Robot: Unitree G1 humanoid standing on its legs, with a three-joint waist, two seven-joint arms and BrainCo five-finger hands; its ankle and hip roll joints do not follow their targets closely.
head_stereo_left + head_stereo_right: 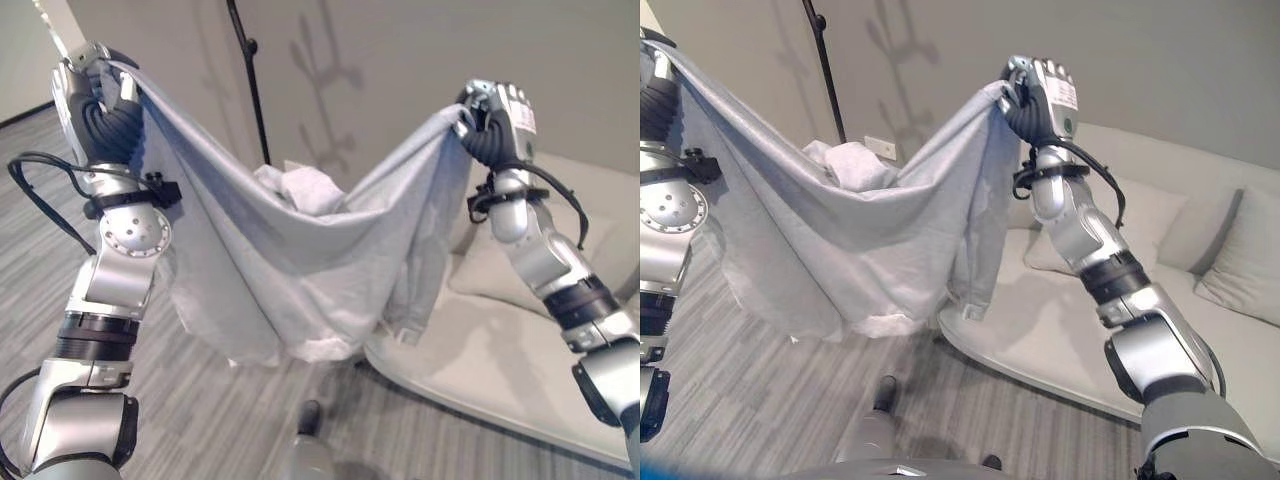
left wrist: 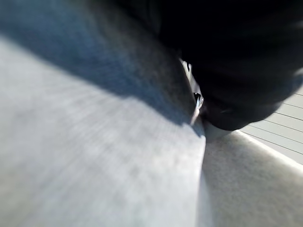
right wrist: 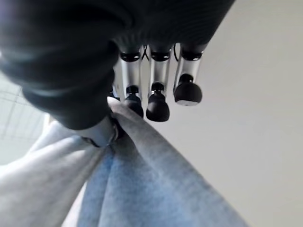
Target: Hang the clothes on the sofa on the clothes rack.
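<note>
Left hand [image 1: 95,75] is up high, pinching one top corner of the pale grey garment [image 1: 290,270]. The cloth sags in a deep, floppy belly between the arms, looks light and soft, so edges are where to hold. Right hand [image 1: 1040,95] has its fingers [image 3: 158,101] curled on the other corner, above the sofa [image 1: 1080,340].

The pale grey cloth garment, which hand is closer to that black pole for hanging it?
Probably the left hand: it grips the pale grey cloth garment nearer the black pole than the right hand.
</note>
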